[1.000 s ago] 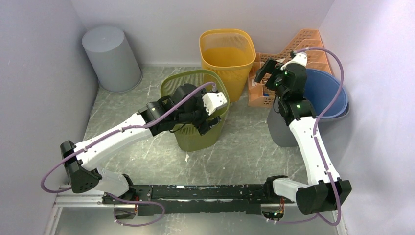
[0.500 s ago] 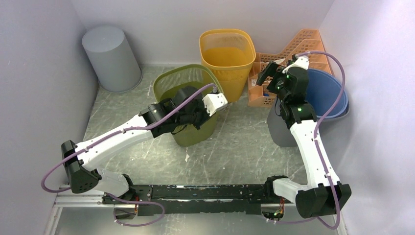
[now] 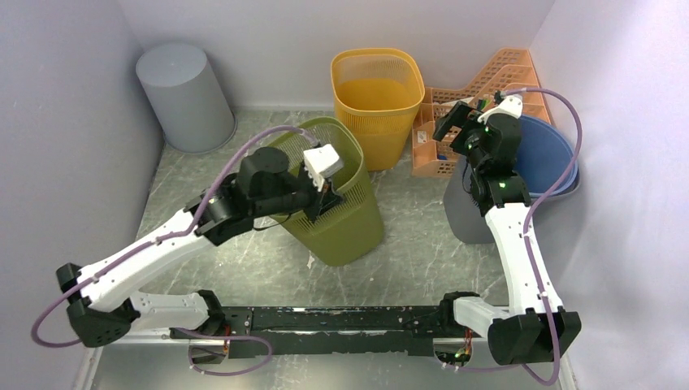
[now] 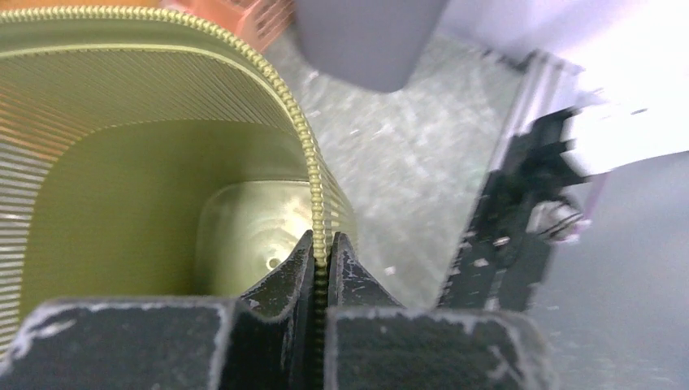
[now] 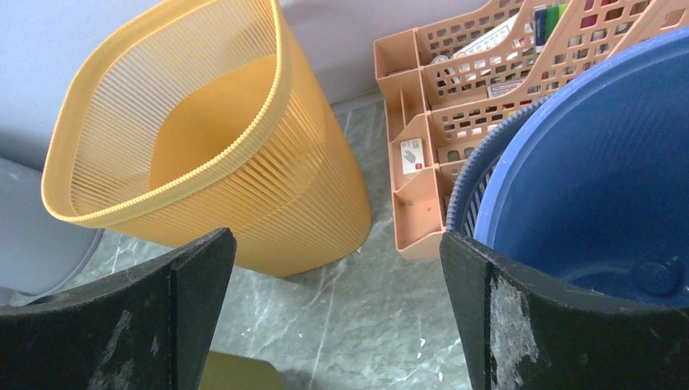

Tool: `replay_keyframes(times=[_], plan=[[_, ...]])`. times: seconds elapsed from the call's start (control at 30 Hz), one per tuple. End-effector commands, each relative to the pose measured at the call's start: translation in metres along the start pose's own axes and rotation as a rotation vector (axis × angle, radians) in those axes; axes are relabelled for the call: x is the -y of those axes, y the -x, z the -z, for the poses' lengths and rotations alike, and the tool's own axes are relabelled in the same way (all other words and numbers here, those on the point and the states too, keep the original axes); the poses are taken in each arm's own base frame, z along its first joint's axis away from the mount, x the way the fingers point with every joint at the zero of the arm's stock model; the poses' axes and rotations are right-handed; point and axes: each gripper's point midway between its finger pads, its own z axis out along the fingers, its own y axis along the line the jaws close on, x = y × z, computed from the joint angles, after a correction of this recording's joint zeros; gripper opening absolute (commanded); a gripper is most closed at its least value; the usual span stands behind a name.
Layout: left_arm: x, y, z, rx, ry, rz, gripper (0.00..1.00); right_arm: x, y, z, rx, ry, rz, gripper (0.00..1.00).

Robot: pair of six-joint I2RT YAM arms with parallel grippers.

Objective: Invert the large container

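Progress looked slight: our left gripper (image 4: pixel 320 262) pinched the rim of the olive basket (image 3: pixel 341 211), which sat mouth-up and leaning near the bench's centre, so we judged the whole flip was left to do. Our right gripper (image 3: pixel 452 130) hung spread and empty near the far right corner. Pale walls enclosed the marbled bench (image 3: pixel 406 252).

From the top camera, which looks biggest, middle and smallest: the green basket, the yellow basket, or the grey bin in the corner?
Largest: green basket, though it may be nearer the camera.
Then: yellow basket and grey bin look about alike, so I won't rank them.
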Motion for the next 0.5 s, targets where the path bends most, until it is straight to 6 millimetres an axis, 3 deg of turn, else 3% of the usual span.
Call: replay_keyframes(times=[0.0, 0.17, 0.23, 0.3, 0.47], plan=[[0.043, 0.062, 0.028, 0.299, -0.245, 0.102, 0.07, 0.015, -0.01, -0.001, -0.022, -0.038, 0.002, 1.0], [0.074, 0.066, 0.038, 0.389, -0.458, 0.231, 0.07, 0.018, -0.012, -0.003, -0.027, -0.044, 0.005, 1.0], [0.074, 0.059, 0.037, 0.41, -0.517, 0.292, 0.07, 0.019, -0.013, -0.003, -0.029, -0.047, 0.006, 1.0], [0.058, 0.055, 0.037, 0.465, -0.542, 0.356, 0.07, 0.019, -0.012, -0.003, -0.025, -0.048, 0.005, 1.0], [0.002, 0.017, 0.043, 0.528, -0.557, 0.543, 0.07, 0.02, -0.01, -0.002, -0.021, -0.045, 0.004, 1.0]])
